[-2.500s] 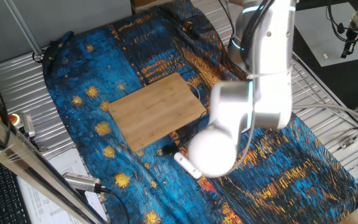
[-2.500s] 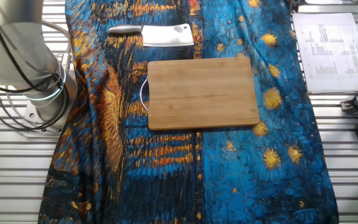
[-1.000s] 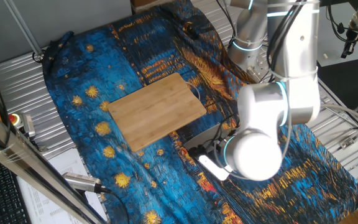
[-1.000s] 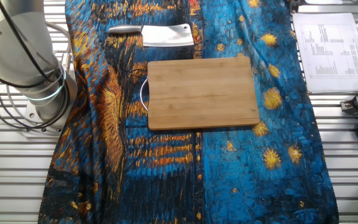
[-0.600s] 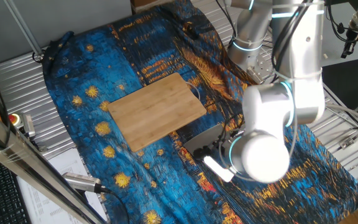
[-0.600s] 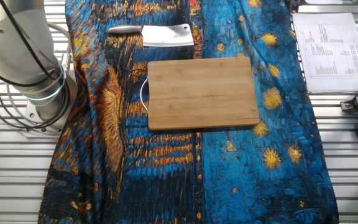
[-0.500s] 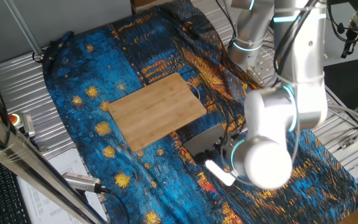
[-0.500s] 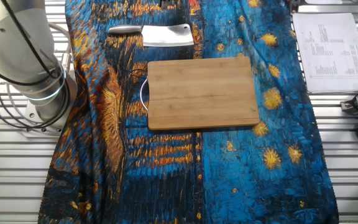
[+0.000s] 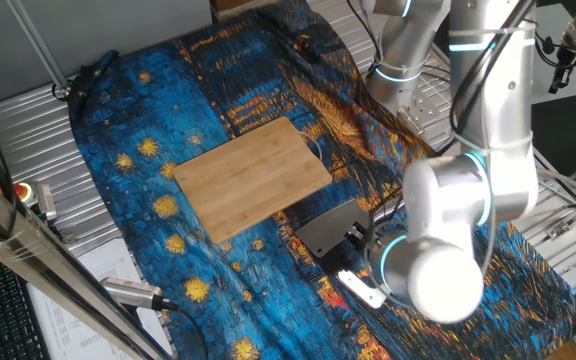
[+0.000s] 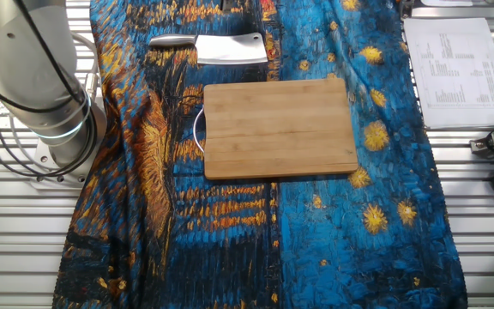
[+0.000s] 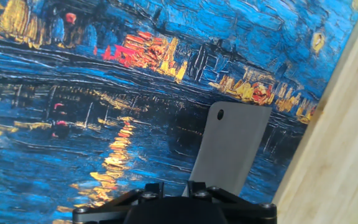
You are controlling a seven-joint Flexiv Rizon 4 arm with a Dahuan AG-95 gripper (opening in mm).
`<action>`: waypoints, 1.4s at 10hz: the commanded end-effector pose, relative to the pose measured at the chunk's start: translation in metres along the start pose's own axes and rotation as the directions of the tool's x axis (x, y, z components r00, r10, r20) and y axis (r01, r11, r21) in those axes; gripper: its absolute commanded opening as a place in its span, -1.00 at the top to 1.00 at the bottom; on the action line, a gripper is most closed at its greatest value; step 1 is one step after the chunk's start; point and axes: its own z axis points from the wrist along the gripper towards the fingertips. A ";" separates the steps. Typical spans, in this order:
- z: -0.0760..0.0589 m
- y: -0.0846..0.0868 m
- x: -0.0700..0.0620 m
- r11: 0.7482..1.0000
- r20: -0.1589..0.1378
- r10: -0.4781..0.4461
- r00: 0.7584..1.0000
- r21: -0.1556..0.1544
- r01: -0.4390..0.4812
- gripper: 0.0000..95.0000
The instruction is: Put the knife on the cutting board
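Knife (image 11: 232, 149) flat on the painted cloth (image 11: 73, 93), right below the gripper (image 11: 169, 194), beside the cutting board (image 11: 334, 143), fingers hidden, can't tell if apart.

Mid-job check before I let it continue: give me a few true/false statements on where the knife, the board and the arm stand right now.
1. The knife lies on the patterned cloth, off the cutting board. True.
2. The knife is lifted clear of the cloth by the gripper. False: it lies flat on the cloth, below the hand camera.
3. The cutting board has nothing on it. True.
4. In the hand view, the blade has a small hole near one corner. True.
5. The printed paper sheet covers part of the cutting board. False: it lies on the metal table beyond the cloth's edge.
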 end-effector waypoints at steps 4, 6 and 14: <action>0.005 -0.003 0.001 0.999 0.000 -0.016 1.000 0.033 0.016 1.00; 0.008 -0.007 0.003 0.999 -0.001 -0.027 1.000 0.034 0.027 1.00; 0.023 -0.011 0.006 0.999 0.002 0.007 1.000 0.031 -0.007 0.60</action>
